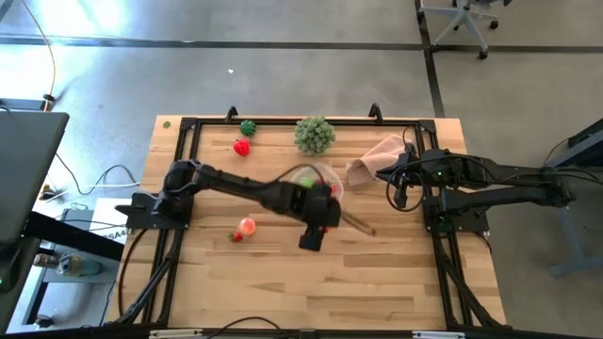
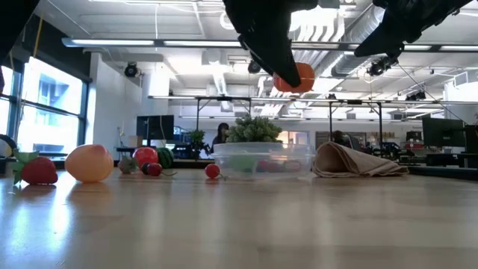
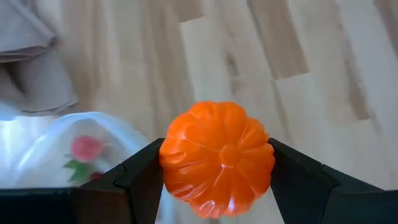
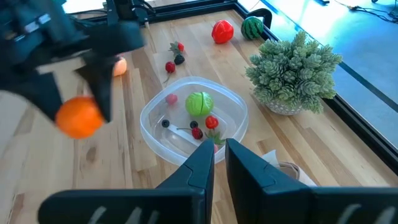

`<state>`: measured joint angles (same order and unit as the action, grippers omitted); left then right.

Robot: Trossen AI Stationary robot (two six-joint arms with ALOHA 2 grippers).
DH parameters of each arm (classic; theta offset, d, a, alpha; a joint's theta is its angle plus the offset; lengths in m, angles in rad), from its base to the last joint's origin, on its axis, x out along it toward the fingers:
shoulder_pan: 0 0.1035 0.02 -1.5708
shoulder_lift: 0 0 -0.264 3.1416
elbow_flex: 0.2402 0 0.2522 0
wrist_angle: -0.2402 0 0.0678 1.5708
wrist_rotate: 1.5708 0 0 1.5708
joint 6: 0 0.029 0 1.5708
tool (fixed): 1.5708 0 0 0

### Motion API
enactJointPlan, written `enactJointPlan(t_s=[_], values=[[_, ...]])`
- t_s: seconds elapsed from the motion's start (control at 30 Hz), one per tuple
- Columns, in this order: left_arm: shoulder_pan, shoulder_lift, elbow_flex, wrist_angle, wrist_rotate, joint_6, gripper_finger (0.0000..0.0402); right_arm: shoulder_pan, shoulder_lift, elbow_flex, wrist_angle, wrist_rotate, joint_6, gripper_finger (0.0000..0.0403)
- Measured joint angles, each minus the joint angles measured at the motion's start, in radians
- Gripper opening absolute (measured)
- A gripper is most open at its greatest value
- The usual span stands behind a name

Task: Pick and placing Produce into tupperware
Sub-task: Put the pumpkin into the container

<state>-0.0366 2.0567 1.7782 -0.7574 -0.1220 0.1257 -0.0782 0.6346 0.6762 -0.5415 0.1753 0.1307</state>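
My left gripper [image 1: 328,196] is shut on an orange toy pumpkin [image 3: 217,160], held in the air beside the clear round tupperware [image 1: 316,177]. The tupperware stands on the table and holds a green piece [image 4: 199,102] and several small red, pink and dark pieces. My right gripper [image 4: 219,163] is shut and empty, above the table's right side next to the pink cloth [image 1: 377,155]. A peach-coloured fruit [image 1: 247,226] and a strawberry [image 1: 236,236] lie on the table's left part. A red piece [image 1: 242,147] and a dark green one [image 1: 248,127] lie near the far edge. My left gripper pinches the pumpkin by two opposite sides [image 3: 171,163] between its two fingers [image 3: 140,183]. The fingers come from above, slanting down. The pumpkin [image 2: 295,77] is lifted well clear of the table, higher than the tupperware's rim [image 2: 261,147].
The big pale green leafy ball [image 1: 315,135] stands just behind the tupperware near the far edge. The pink cloth lies crumpled to the tupperware's right. A black frame [image 1: 283,122] runs along the table's edges. Small red berries [image 4: 171,59] lie left of the tupperware. Bare wood fills the near half.
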Motion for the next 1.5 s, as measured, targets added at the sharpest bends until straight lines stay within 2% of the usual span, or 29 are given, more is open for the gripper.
enactJointPlan(t_s=[0.27, 0.6, 0.97, 1.17, 1.5], values=[[0.183, 0.0, 0.026, -0.055, 0.165, 0.072, 0.0233, 0.0, 0.0, 0.0, 0.0, 0.0, 0.0, 0.003], [0.345, 0.012, 0.026, 0.028, 0.384, 0.127, 0.0235, 0.0, 0.0, 0.0, 0.0, 0.001, 0.0, 0.003], [0.405, 0.104, 0.025, 0.009, 0.457, 0.155, 0.0236, 0.0, 0.0, 0.0, 0.0, 0.004, 0.0, 0.003], [0.403, 0.136, 0.025, -0.052, 0.455, 0.154, 0.0236, 0.0, 0.0, 0.0, 0.0, 0.004, 0.0, 0.003], [0.403, 0.148, 0.025, -0.053, 0.452, 0.138, 0.0236, 0.0, 0.0, 0.0, 0.0, 0.003, 0.0, 0.003]])
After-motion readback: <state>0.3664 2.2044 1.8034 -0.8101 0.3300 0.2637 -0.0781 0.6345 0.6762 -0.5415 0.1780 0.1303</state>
